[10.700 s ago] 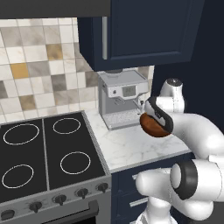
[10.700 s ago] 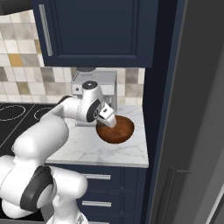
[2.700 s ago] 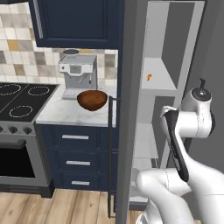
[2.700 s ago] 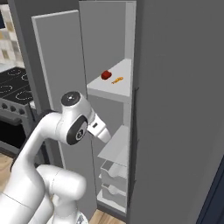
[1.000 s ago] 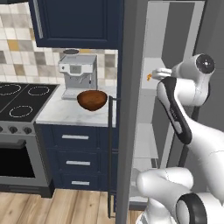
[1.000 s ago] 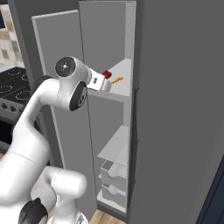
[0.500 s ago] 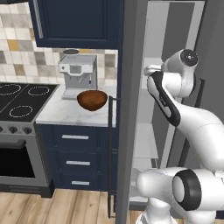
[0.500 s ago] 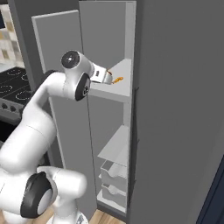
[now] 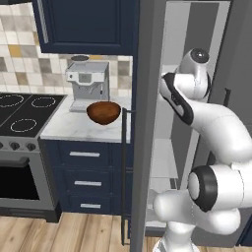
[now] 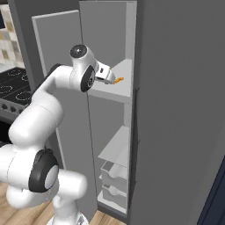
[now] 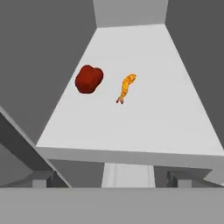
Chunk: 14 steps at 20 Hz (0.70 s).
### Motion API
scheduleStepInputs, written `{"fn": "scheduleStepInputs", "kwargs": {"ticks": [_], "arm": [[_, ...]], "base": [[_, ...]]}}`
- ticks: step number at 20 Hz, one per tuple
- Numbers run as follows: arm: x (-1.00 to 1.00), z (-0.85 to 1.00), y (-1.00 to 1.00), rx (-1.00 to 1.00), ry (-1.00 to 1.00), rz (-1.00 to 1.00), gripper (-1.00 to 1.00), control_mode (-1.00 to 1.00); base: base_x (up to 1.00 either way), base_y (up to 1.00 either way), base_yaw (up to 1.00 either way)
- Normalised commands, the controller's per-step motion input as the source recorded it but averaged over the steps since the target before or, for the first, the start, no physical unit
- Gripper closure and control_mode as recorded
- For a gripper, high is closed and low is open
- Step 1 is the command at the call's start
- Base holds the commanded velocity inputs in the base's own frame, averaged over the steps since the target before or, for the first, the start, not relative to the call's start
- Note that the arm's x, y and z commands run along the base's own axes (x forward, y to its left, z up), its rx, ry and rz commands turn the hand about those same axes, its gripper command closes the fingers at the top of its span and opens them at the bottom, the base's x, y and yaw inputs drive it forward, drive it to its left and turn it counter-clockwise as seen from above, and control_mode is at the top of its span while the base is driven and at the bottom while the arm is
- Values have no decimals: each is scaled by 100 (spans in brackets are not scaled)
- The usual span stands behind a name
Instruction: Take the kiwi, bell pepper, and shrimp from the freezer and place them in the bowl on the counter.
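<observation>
My tool (image 10: 110, 77) hangs open at the freezer shelf's (image 11: 148, 118) front edge. The glossy red rounded bell pepper (image 11: 89, 79) lies ahead-left; the curved orange shrimp (image 11: 125, 88) points lengthwise away.

— Where is the arm?
— Raised high from its base, elbow bent, forearm reaching forward at about shoulder height.
— And the hand (image 10: 110, 77)?
— Tilted downward at the end of the wrist, its two fingers spread wide apart, holding nothing.
</observation>
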Motion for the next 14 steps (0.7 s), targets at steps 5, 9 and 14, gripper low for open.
{"fn": "scheduleStepInputs", "kwargs": {"ticks": [5, 9, 14], "arm": [[29, -2, -16, -1, 0, 0, -100, -100], [13, -18, -21, -2, 0, 0, -100, -100], [34, -10, -3, 0, 1, 0, -100, -100]], "base": [[0, 0, 0], [0, 0, 0], [0, 0, 0]]}}
